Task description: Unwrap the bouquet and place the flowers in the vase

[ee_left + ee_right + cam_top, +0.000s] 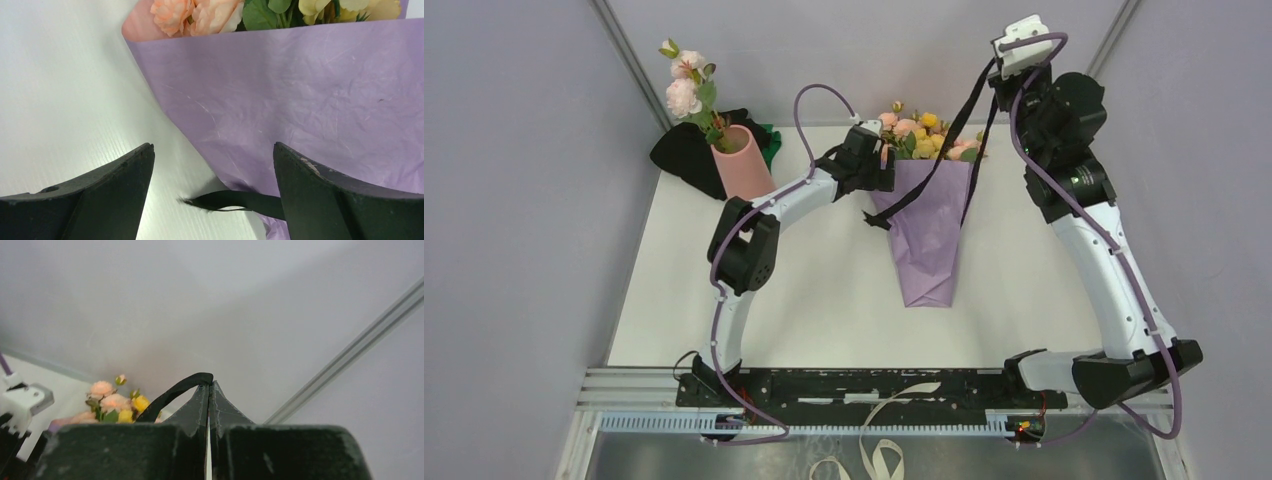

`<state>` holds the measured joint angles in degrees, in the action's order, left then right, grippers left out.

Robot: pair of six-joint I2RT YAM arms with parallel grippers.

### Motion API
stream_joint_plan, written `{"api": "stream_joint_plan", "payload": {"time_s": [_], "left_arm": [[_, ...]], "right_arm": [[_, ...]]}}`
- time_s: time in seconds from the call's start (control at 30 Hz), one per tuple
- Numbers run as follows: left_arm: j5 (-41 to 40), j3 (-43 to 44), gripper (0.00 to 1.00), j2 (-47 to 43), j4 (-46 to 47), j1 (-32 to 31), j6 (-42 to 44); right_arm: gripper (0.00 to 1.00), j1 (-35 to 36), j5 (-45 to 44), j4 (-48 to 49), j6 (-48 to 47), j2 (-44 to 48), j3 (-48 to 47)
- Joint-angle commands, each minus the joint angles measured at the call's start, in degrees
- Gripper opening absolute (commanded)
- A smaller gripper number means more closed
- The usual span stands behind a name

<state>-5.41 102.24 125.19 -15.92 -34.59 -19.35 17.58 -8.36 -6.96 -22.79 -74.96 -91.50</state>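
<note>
White table [824, 300], lilac bouquet [929, 230] lying flat across the middle, tip toward the arm bases, peach and yellow flowers [919, 130] at the far end. Far left, salmon vase [742, 165] upright, holding a pale pink sprig [684, 90], against a black cloth lump [682, 155]. Left claw [212, 152] spread wide at the paper's left edge, gripping nothing. Right claw [210, 387] raised high, pinched tight on the black ribbon [240, 200], stretched up from the wrap.
</note>
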Motion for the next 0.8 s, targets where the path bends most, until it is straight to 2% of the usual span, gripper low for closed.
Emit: {"api": "stream_joint_plan", "payload": {"time_s": [0.0,0.1,0.3,0.47,0.77], "left_arm": [[0.7,-1.3,0.94,-3.8,1.0,-0.5,1.8],[0.5,-2.0,0.94,-4.2,1.5,-0.6,1.7],[0.6,-2.0,0.94,-4.3,1.5,-0.7,1.7],[1.1,-2.1,0.94,-3.6,1.5,-0.8,1.5],[1.3,-2.2,0.94,-3.3,1.8,-0.9,1.4]], "right_arm": [[0.0,0.1,-5.2,1.9,-3.3,0.1,-9.4],[0.0,0.1,-7.0,1.0,-4.5,-0.8,-12.0],[0.0,0.0,-15.2,6.1,-8.7,-0.8,-13.0],[0.0,-0.1,-15.7,2.5,-11.5,-4.8,-22.9],[0.0,-0.9,-18.9,6.5,-15.9,-2.9,-21.2]]}}
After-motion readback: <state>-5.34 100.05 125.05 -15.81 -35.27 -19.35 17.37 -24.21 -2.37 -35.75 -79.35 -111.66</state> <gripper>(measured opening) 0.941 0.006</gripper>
